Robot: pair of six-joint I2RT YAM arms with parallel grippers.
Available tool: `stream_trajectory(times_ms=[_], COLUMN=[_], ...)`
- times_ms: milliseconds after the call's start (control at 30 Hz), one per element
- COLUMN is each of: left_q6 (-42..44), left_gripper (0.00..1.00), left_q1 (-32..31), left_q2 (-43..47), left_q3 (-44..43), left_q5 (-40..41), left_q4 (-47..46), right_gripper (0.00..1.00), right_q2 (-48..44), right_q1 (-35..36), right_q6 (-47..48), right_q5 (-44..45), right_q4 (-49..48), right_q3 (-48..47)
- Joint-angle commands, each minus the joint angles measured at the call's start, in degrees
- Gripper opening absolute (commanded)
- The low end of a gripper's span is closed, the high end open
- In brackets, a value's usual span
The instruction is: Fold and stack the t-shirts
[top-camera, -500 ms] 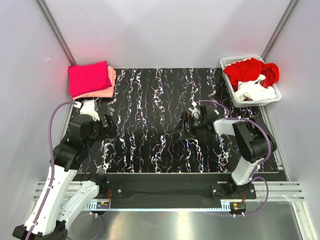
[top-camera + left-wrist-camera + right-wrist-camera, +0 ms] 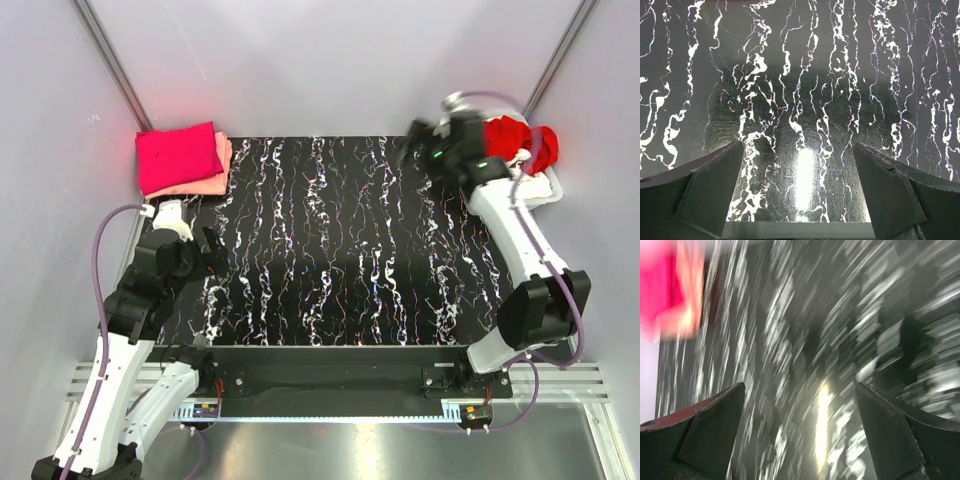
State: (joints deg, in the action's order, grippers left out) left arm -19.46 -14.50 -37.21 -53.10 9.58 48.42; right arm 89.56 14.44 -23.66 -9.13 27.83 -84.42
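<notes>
A folded magenta t-shirt (image 2: 177,156) lies on a folded salmon-pink t-shirt (image 2: 223,160) at the mat's far left corner. Both show blurred in the right wrist view, magenta (image 2: 657,285) and salmon-pink (image 2: 690,287). A crumpled red t-shirt (image 2: 512,135) lies in the white basket (image 2: 548,192) at the far right. The white t-shirt is mostly hidden behind my right arm. No green t-shirt is in view. My right gripper (image 2: 413,140) (image 2: 800,390) is open and empty, raised next to the basket. My left gripper (image 2: 214,250) (image 2: 799,150) is open and empty, raised over the mat's left side.
The black mat with white marbling (image 2: 330,250) covers the table. White walls and slanted metal rails (image 2: 110,60) close in the back and sides. The right arm's link (image 2: 515,235) stretches along the mat's right side.
My right arm has swung from the middle of the mat up and back to the far right, beside the basket; its wrist view is motion-blurred. The left arm has barely moved.
</notes>
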Motion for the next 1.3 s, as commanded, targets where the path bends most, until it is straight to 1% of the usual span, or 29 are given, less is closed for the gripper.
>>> stream_trajectory(times_ms=[0,33,100,133,167,200,267,333,400,500,733,767,833,867,967,1067,1100,1167,1200,1267], left_q6=[0.7,0.7,0.7,0.7,0.7,0.7,0.7,0.7,0.8,0.7,0.8,0.9,0.8,0.8,0.8,0.8,0.9,0.8,0.8,0.9], left_gripper=[0.99,0.99,0.99,0.99,0.99,0.99,0.99,0.99,0.99,0.99,0.99,0.99,0.99,0.99,0.99,0.99,0.99,0.99,0.99,0.99], left_q1=[0.3,0.3,0.3,0.3,0.3,0.4,0.5,1.0,1.1,1.4,1.9,1.9,2.0,2.1,2.3,2.5,2.5,2.5,2.6,2.6], left_q2=[0.5,0.8,1.2,1.4,1.5,1.8,2.0,2.1,2.5,2.8,3.5,3.5,3.5,3.4,3.3,3.3,3.3,3.3,3.2,3.2], left_q3=[-0.3,-0.2,-0.2,-0.1,-0.1,-0.2,-0.2,-0.1,-0.1,0.0,0.2,0.2,0.2,0.2,0.2,0.2,0.3,0.3,0.3,0.3], left_q5=[-1.1,-1.1,-1.0,-0.8,-0.8,-0.5,-0.6,-1.0,-1.1,-1.3,-1.4,-1.4,-1.4,-1.5,-1.7,-1.6,-1.7,-1.7,-1.7,-1.8], left_q4=[-1.9,-2.2,-2.1,-2.2,-2.2,-2.2,-2.3,-2.3,-2.4,-2.5,-2.7,-2.7,-2.8,-2.8,-2.8,-2.8,-2.8,-2.8,-2.8,-2.8], right_gripper=[1.0,1.0,0.99,1.0,1.0,0.99,0.97,0.93,0.93,0.92,0.88,0.85,0.83,0.8,0.73,0.61,0.37,0.22,0.02,0.0], right_q2=[2.0,2.9,5.5,6.7,7.9,10.7,13.3,16.7,19.2,22.5,29.1,29.6,30.3,31.2,32.6,33.1,33.2,33.1,33.0,32.4], right_q1=[-11.5,-16.4,-19.3,-20.3,-21.9,-22.5,-24.4,-25.9,-27.9,-29.1,-29.2,-29.2,-29.2,-29.2,-29.2,-29.2,-29.2,-29.2,-29.2,-29.2], right_q6=[1.8,1.2,0.5,0.7,1.2,1.3,1.7,1.6,1.3,0.6,0.1,0.1,0.0,-0.1,-0.1,0.0,0.1,0.1,0.1,0.1], right_q5=[13.0,11.5,11.1,11.9,12.8,14.1,17.0,16.6,15.3,14.9,14.7,14.6,13.0,12.4,11.1,10.9,10.6,10.2,10.1,9.9], right_q4=[11.8,12.5,13.5,14.1,15.0,17.7,19.6,20.7,20.7,21.0,21.5,20.3,19.8,19.8,20.2,20.0,19.9,19.9,20.1,20.6], right_q3=[-8.5,-10.0,-13.5,-14.7,-18.0,-19.8,-24.0,-25.5,-26.8,-28.3,-32.0,-31.9,-32.4,-33.2,-34.6,-34.6,-34.7,-34.5,-34.5,-34.8])
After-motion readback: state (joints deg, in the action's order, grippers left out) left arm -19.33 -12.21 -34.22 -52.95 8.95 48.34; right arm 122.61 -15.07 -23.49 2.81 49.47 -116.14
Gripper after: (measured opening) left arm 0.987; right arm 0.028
